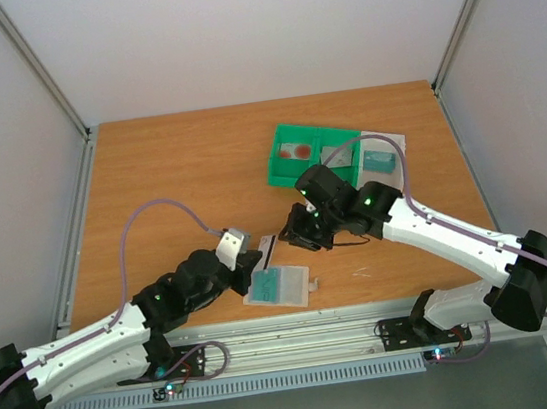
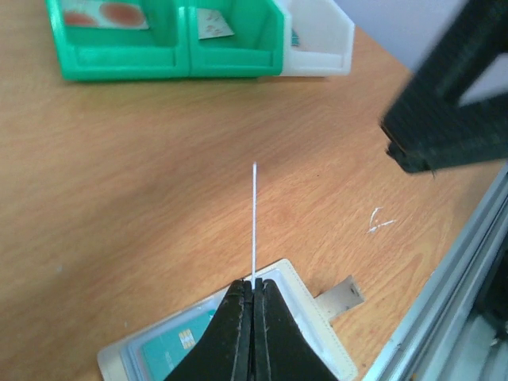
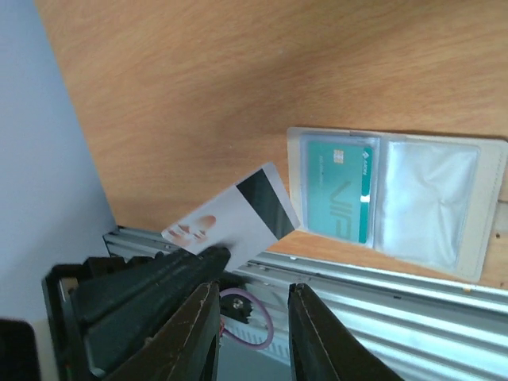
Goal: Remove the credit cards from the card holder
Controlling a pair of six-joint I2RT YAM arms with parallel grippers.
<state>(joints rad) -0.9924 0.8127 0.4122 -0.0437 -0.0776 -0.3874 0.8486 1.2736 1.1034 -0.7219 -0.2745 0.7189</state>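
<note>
1. At the 6 o'clock edge of the wooden desk (image 1: 169, 178), a flat translucent grey-blue plastic card holder (image 1: 282, 285) lies open, tab at 3 o'clock.
2. A thin teal card (image 3: 341, 186) sits in one pocket.
3. Just above the holder, the left tool (image 2: 253, 284) is pressed together on a thin white card (image 3: 238, 216) with a black stripe and red mark, held on edge.
4. The right tool (image 3: 254, 325) is spread, gripping nothing, at the holder's 1 o'clock.
5. A green two-compartment plastic bin (image 1: 309, 154) stands further out at 1 o'clock.
</note>
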